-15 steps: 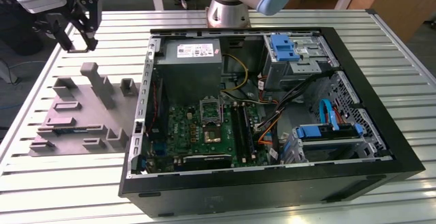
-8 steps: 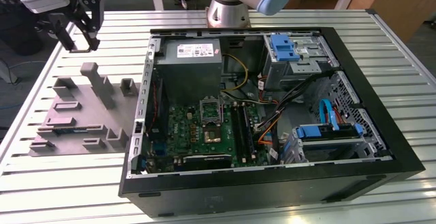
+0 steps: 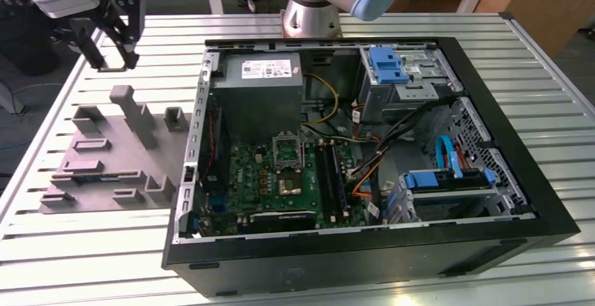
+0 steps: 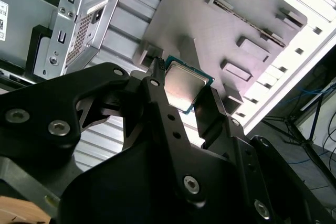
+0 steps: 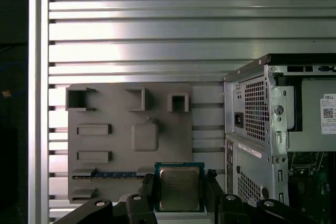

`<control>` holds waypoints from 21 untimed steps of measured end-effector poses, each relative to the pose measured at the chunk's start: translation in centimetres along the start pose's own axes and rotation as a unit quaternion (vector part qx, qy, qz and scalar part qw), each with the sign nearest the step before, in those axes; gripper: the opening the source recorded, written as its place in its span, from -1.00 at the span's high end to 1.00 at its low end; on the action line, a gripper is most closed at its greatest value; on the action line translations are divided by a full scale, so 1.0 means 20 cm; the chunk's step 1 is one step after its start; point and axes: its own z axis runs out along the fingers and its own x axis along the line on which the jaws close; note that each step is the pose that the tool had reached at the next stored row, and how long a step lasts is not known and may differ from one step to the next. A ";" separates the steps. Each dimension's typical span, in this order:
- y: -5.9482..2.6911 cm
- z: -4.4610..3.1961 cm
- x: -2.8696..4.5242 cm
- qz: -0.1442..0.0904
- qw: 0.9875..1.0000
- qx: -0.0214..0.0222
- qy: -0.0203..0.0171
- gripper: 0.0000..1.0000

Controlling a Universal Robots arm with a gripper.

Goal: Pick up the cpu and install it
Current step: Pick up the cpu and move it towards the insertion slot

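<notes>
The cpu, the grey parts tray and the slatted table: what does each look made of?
The cpu: silvery metal lid, satin sheen, on a thin green board rim. The grey parts tray: probably moulded or printed plastic, matte, uniform grey, no glare. The slatted table: likely aluminium, brushed, with bright streaks of reflected light.

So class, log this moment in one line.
gripper: shut on cpu | where: over grey fixture plate, outside PC case | install: not done
</notes>
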 end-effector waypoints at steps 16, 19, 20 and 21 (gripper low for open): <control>0.001 0.000 -0.026 0.000 1.000 0.000 0.000 0.06; 0.001 0.000 -0.031 0.000 1.000 0.000 0.000 0.06; 0.001 0.000 -0.033 0.000 1.000 0.000 0.000 0.06; 0.001 0.000 -0.034 0.000 1.000 0.000 0.000 0.06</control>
